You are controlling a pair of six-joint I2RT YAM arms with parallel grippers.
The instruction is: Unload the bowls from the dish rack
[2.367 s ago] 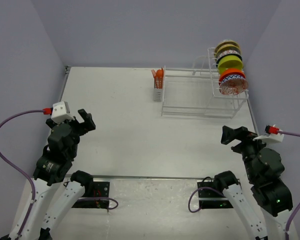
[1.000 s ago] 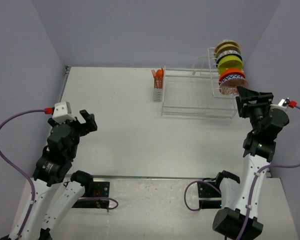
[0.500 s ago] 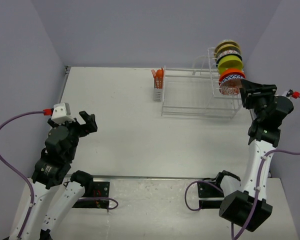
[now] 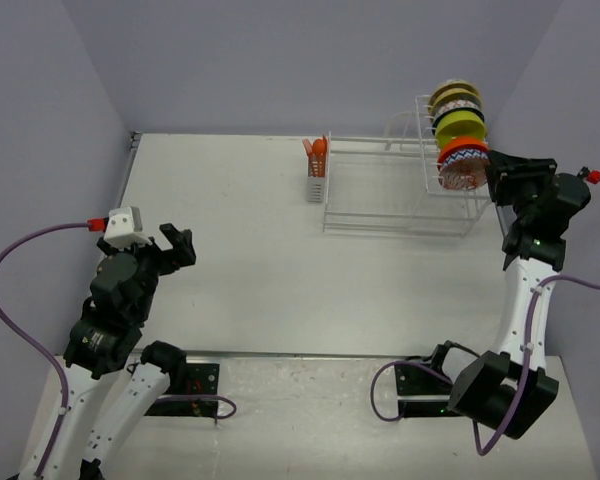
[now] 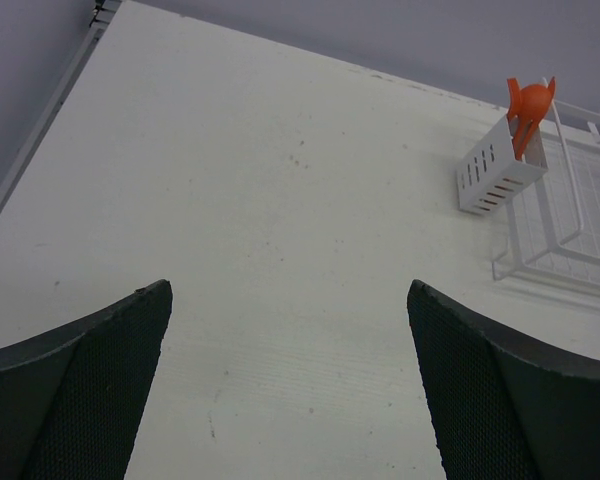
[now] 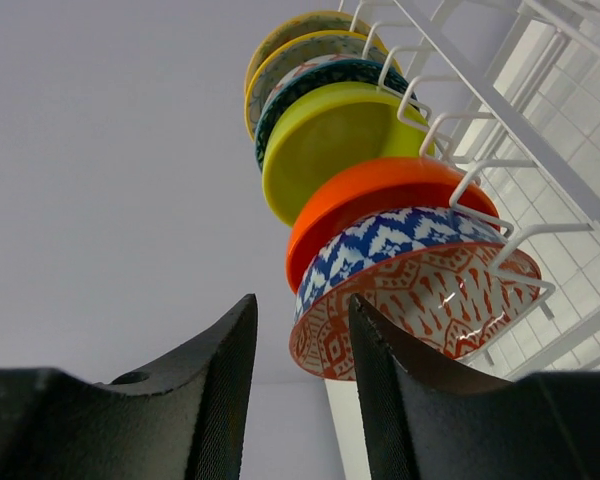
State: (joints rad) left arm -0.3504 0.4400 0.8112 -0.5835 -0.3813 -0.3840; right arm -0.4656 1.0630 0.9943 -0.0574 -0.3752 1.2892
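Right pincer [image 4: 496, 176] slightly apart, empty | front bowl [image 4: 463, 166] on edge, just at my 9 o'clock from above | other bowls [image 4: 458, 122] lined up behind it toward 12 | left pincer [image 4: 170, 245] apart, far off.

Dish rack [image 4: 395, 231] at far right corner of table [image 4: 230, 260], long side along far edge. Cutlery basket [image 4: 316, 187] on rack's left end, utensils [image 4: 318, 150] standing in it. Low flat section [image 4: 370, 212] in middle. Taller slotted section [image 4: 421, 140] at rack's right end, by right edge. Bowls [image 4: 458, 125] on edge in its slots, one behind another, row running near to far. Right gripper [image 4: 502, 180] just beside nearest bowl [image 4: 463, 172], at right edge. Left gripper [image 4: 177, 246] well apart, over near left part, toward left edge.
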